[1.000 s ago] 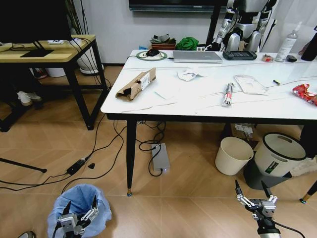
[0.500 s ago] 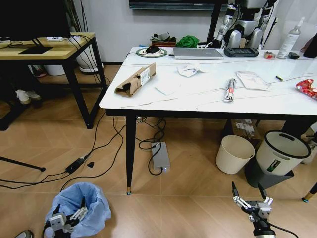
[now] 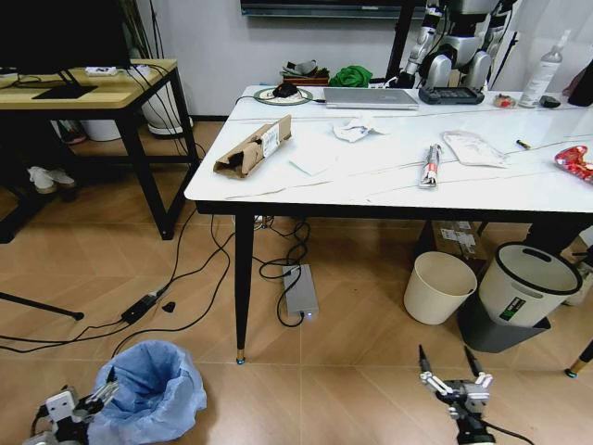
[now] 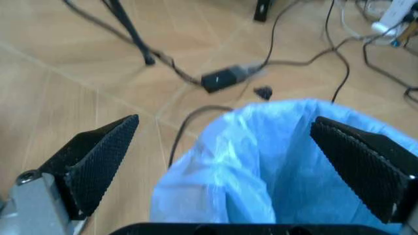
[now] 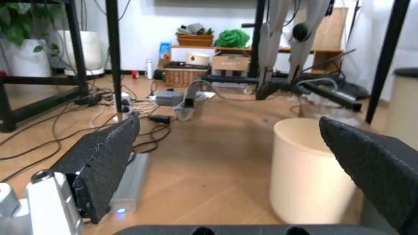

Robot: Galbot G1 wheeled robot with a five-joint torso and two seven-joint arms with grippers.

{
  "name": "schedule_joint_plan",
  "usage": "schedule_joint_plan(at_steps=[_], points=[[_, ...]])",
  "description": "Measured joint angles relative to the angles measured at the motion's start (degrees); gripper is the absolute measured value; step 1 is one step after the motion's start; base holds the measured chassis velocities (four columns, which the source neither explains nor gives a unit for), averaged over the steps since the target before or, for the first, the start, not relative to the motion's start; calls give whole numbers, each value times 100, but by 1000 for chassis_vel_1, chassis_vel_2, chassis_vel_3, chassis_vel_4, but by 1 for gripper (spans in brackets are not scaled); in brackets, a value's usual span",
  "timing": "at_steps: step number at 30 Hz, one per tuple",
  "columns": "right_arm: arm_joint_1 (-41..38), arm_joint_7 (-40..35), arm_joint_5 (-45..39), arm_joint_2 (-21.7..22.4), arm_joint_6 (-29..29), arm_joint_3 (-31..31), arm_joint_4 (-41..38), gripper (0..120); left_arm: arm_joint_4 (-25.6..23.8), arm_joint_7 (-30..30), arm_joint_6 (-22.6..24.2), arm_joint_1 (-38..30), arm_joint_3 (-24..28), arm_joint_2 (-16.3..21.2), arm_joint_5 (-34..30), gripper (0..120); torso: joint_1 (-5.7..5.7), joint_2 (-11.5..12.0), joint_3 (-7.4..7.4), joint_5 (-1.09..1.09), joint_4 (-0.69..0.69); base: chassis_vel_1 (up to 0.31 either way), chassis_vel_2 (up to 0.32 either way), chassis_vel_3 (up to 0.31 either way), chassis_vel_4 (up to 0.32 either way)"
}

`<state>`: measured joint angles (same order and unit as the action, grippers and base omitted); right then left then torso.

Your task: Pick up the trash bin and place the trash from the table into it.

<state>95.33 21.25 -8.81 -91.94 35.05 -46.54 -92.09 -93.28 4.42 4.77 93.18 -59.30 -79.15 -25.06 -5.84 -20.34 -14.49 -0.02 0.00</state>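
Left gripper fingers spread wide, nothing between them, hovering just beside trash bin on floor, near table's front-left leg. Blue bag rim sits partly between fingers in wrist view. Tip imo: pinch firm rim, not loose bag, or it'll slip. Right gripper also spread, empty, low over bare floor, well apart from bin. Cables crowd floor between bin and table; cream bin under table's right side.

No legible text anywhere. Printed white label on the brown cardboard piece too small to read; green-and-white sticker on the white bin with black rim likewise unreadable.
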Motion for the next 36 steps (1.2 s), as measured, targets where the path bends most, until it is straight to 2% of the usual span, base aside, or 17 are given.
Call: schedule_joint_plan(at_steps=[11,16,24,29,33,36], points=[[128,0,208,-19,157,189,124,100,740,308,201,-570,-40,-54,425,100,-7,-18,-13,0,-1,0,0,0,0],[198,0,217,-32,138,130,5,100,1310,443,155,-882,49,-127,681,99,-9,-28,-19,0,-1,0,0,0,0],[231,-4,207,-29,87,92,-99,100,1509,497,111,-926,23,-148,734,91,-11,-33,-22,1,0,0,0,0,0],[236,-7,206,-26,52,92,-162,100,1632,525,83,-959,-29,-102,714,69,-13,-38,-25,2,0,0,0,0,0],[236,-8,207,-24,41,92,-178,100,1660,542,70,-963,-31,-108,706,59,-13,-40,-26,3,0,0,0,0,0],[229,-8,208,-23,33,72,-179,100,1674,565,51,-963,-20,-117,702,43,-14,-42,-27,4,0,0,0,0,0]])
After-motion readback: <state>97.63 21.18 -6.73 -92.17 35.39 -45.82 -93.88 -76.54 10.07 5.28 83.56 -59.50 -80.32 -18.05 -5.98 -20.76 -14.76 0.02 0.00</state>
